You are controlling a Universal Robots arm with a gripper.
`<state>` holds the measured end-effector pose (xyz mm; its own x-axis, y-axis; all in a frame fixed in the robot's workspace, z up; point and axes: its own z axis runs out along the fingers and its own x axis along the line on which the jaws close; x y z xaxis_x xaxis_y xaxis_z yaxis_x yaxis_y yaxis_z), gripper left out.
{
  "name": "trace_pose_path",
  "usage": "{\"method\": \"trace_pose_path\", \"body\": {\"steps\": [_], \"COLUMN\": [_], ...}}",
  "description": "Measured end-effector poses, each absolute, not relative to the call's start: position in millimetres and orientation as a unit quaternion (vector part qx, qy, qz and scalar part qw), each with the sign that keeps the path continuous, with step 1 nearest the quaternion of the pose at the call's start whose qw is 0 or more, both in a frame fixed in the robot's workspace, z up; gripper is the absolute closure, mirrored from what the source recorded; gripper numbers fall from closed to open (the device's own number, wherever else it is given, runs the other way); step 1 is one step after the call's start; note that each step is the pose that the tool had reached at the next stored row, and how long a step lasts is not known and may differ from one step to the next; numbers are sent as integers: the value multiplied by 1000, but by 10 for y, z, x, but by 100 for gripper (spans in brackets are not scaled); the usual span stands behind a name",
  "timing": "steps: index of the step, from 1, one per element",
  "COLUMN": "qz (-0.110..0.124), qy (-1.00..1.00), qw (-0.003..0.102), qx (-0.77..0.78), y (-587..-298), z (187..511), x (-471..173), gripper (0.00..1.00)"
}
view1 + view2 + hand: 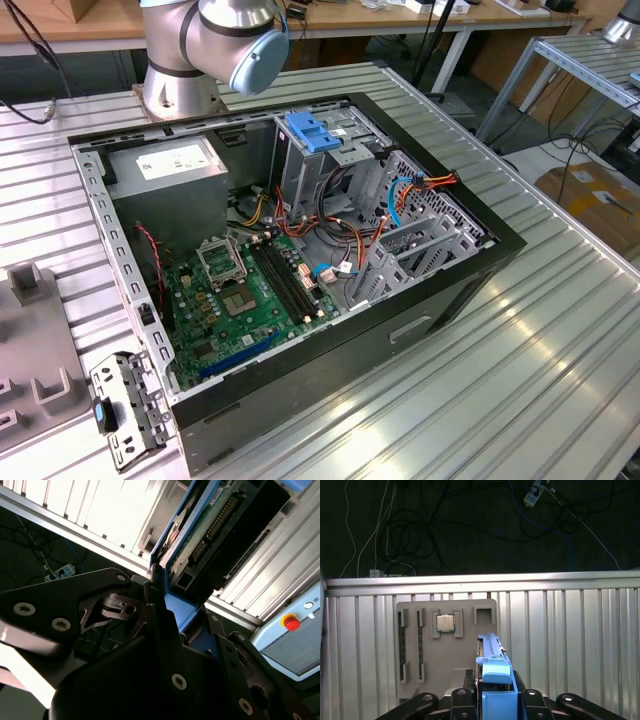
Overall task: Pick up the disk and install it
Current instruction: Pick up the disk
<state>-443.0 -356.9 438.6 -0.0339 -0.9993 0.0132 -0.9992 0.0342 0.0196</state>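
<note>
Tool is clamping the disk by its blue rails in the first wrist view, holding it edge-on over the ribbed bench, near a grey tray carrying a chip.

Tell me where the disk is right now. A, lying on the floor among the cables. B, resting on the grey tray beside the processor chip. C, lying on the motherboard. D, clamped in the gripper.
D: in both wrist views the disk, with its bright blue rails, sits clamped in the gripper.
</note>
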Motion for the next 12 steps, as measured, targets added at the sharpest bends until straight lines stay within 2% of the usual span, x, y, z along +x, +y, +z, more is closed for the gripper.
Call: {"method": "trace_pose_path", "body": {"steps": [12], "qz": [-3], "qy": [-719], "qw": [12], "qx": [695], "y": [-3569], "z": [4453], "x": [-4428], "gripper": [63]}}
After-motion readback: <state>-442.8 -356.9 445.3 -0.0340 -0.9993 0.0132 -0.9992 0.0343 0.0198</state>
